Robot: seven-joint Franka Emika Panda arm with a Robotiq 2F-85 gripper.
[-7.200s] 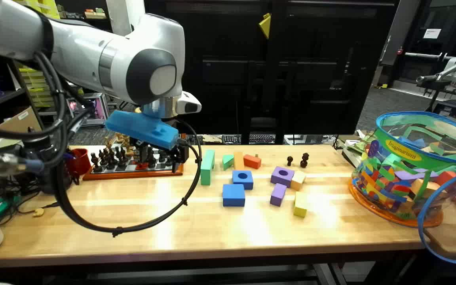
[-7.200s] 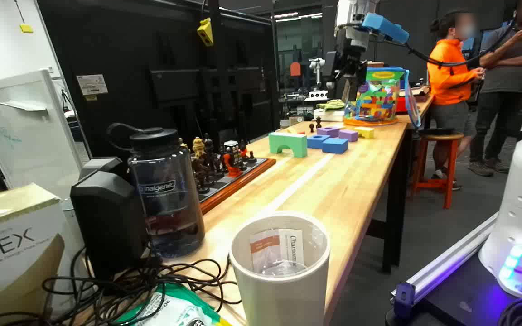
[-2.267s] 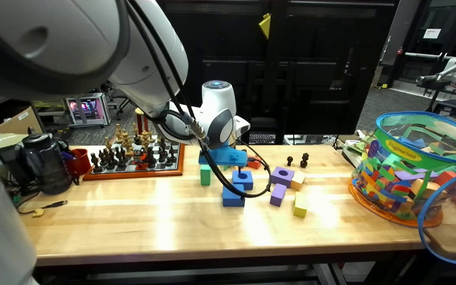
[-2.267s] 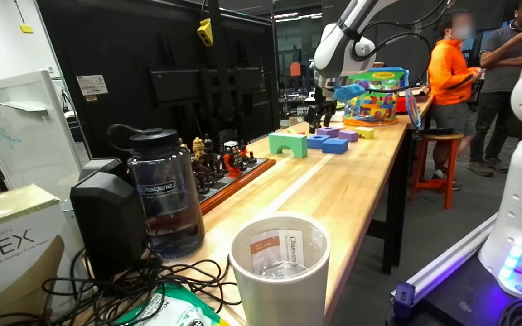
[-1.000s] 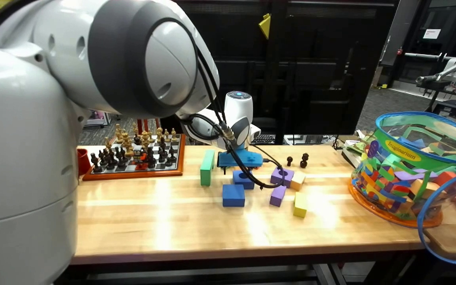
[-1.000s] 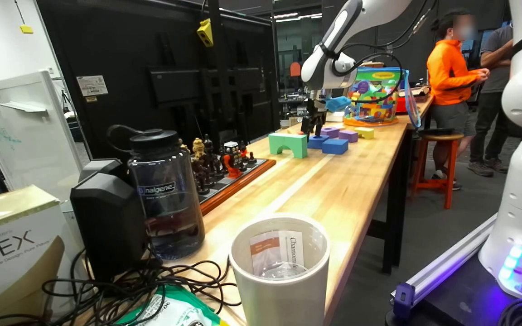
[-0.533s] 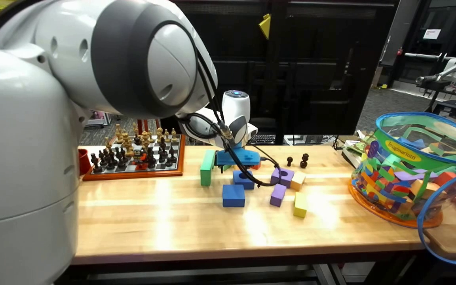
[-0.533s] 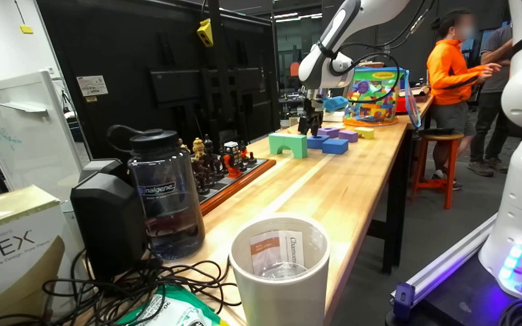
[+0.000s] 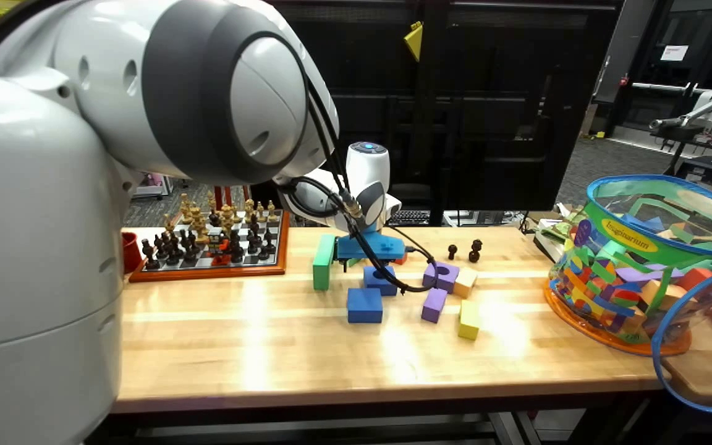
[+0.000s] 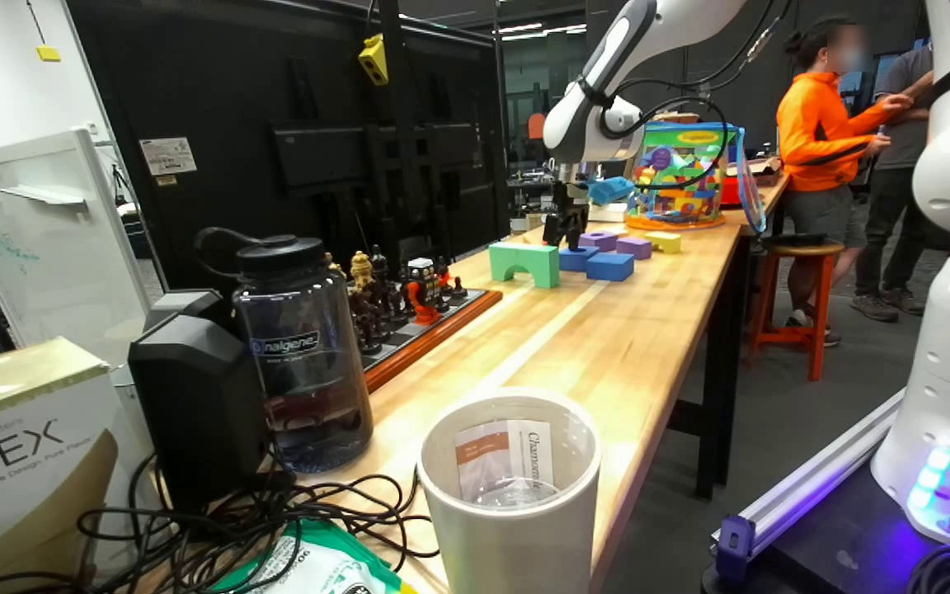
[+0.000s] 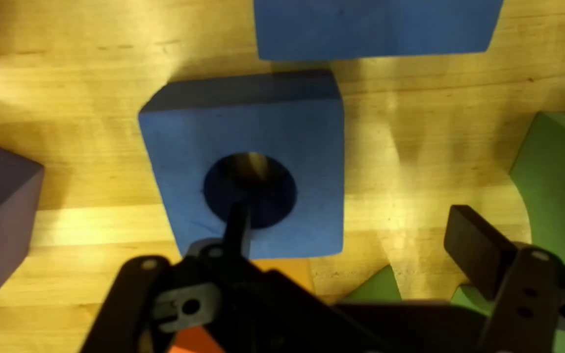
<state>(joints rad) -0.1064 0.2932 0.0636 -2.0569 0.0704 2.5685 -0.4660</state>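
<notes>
On the table: holed blue block, ungripped

We find the gripper spread wide, one finger showing over the block's hole, the other near the green arch. We judge the block light, firm foam, hardly slippery; opposite side walls offer the soundest hold.

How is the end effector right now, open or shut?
Open: in the wrist view, the end effector has its fingers wide apart, gripping nothing.

White arm, black tool
</notes>
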